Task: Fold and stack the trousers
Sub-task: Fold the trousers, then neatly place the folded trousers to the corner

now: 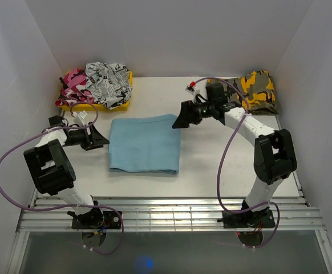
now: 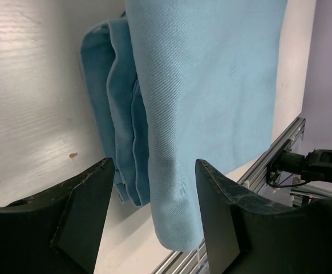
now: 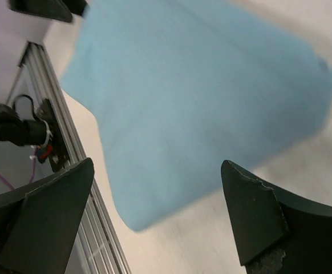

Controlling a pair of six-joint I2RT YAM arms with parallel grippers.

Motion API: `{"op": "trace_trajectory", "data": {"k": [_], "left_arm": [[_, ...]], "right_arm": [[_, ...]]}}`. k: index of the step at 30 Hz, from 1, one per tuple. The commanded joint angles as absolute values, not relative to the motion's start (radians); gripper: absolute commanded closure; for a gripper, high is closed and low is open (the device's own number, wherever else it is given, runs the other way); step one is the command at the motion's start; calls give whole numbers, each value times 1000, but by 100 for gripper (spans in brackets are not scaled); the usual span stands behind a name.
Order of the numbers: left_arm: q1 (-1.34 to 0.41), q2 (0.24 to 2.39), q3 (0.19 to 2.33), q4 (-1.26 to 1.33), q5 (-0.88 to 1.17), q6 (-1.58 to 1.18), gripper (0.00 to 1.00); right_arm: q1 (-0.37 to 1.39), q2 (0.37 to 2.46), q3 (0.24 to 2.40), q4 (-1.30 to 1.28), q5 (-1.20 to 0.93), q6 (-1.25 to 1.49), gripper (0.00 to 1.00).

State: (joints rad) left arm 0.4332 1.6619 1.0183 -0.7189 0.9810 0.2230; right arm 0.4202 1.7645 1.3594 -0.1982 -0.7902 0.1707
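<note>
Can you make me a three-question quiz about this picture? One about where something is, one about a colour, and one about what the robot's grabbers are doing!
1. Where are the folded trousers?
A. in the yellow tray
B. on the camouflage pile
C. flat on the middle of the table

2. What colour are they?
A. pink
B. light blue
C. orange

3. The left gripper and right gripper are:
A. open and empty
B. shut on the trousers
C. shut on each other

Answers:
1 C: the top view shows them lying between the two grippers.
2 B: every view shows plain light blue.
3 A: each wrist view shows its fingers spread apart, gripping nothing.
</note>
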Motion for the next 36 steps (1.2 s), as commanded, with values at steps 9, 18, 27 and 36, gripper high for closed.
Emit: {"op": "trace_trajectory", "data": {"k": [9, 18, 27, 36], "left_arm": [[308, 1704, 1063, -600, 882, 97, 81], [301, 1686, 1088, -571, 1054, 158, 100], [281, 1571, 1104, -537, 1104, 256, 100], [279, 1733, 1097, -436, 939, 232, 100]], "right_arm": [[391, 1833, 1066, -240, -837, 98, 2], [393, 1939, 996, -52, -913, 253, 2], [393, 1968, 989, 15, -945, 290, 2], [393, 1999, 1029, 2, -911, 278, 2]]}}
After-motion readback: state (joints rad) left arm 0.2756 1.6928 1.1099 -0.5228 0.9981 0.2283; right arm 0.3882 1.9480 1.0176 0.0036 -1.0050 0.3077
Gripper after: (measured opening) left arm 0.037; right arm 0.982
